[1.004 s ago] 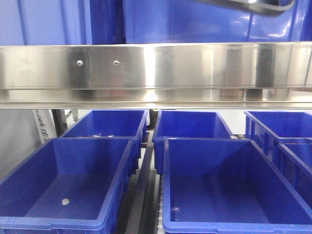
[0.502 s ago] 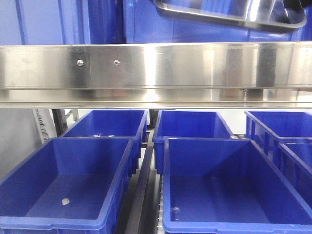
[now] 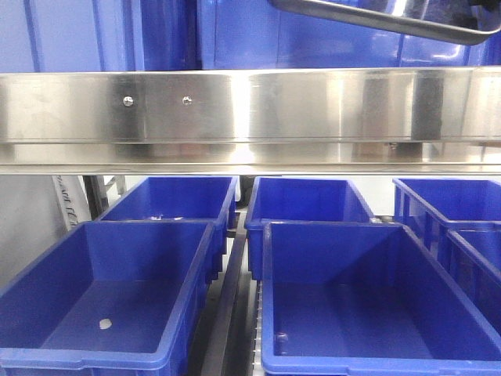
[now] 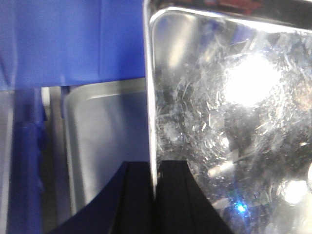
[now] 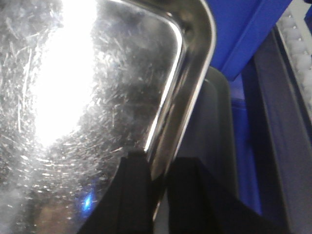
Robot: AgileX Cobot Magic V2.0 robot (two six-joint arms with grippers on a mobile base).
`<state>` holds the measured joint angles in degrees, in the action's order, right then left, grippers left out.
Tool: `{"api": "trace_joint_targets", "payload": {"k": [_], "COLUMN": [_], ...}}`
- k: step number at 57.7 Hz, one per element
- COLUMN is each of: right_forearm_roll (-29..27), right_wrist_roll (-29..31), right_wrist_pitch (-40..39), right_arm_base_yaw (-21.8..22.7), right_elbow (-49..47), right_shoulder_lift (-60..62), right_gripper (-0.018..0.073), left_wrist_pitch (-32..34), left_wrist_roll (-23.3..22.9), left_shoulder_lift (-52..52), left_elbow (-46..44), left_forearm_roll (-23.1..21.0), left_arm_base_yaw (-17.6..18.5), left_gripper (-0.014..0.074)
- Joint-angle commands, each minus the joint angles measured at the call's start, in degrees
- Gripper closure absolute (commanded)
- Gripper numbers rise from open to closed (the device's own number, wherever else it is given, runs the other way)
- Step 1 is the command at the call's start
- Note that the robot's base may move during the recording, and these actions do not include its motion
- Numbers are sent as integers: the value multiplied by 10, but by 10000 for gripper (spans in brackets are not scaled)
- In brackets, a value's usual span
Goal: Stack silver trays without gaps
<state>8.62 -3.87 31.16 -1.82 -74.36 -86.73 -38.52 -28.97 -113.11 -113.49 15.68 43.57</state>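
One silver tray (image 3: 376,19) hangs tilted at the top right of the front view, showing its near rim and part of its inside. The left wrist view looks into its scratched, shiny inside (image 4: 234,97). My left gripper (image 4: 154,180) is shut on its thin left rim, one black finger on each side. My right gripper (image 5: 158,180) is shut on the rim beside the tray's rounded right corner (image 5: 195,29). A second silver tray (image 4: 102,141) lies flat below and to the left of the held one. Part of one gripper shows at the top right corner of the front view.
A broad steel band (image 3: 250,106) with two screw heads crosses the front view below the held tray. Blue bins (image 3: 117,298) (image 3: 368,305) stand on the lower level. More blue bins (image 3: 94,35) stand behind the band. A white roller track (image 5: 297,39) runs at the right.
In the front view the held tray dipped into sight half a second ago. It has since risen, but its near rim and part of its inside still show.
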Motion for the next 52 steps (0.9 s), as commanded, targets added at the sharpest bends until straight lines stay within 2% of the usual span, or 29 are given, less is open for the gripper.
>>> {"api": "trace_joint_targets", "payload": {"k": [1, 10, 29, 35, 47, 52], "right_forearm_roll": [41, 67, 68, 68, 68, 68], "right_wrist_roll": [29, 29, 29, 29, 29, 29], "right_wrist_pitch": [-12, -28, -24, -22, -24, -24], "right_arm_base_yaw": [-6, -6, -6, -6, -6, -6], "right_elbow": [-4, -4, -4, -4, -4, -4], "right_shoulder_lift": [5, 0, -30, -35, -35, -35], "right_gripper": [639, 639, 639, 636, 634, 591], "left_wrist_pitch": [72, 78, 69, 63, 69, 69], "left_wrist_roll": [-2, -2, -2, -2, -2, -2], "left_shoulder_lift": [-2, -11, -28, -31, -31, -31], "left_elbow": [-11, -11, -11, -11, -11, -11], "left_forearm_roll": [-36, -40, -40, -40, -40, -40], "left_arm_base_yaw": [12, 12, 12, 12, 12, 11], "left_gripper": [616, 616, 603, 528, 290, 215]}}
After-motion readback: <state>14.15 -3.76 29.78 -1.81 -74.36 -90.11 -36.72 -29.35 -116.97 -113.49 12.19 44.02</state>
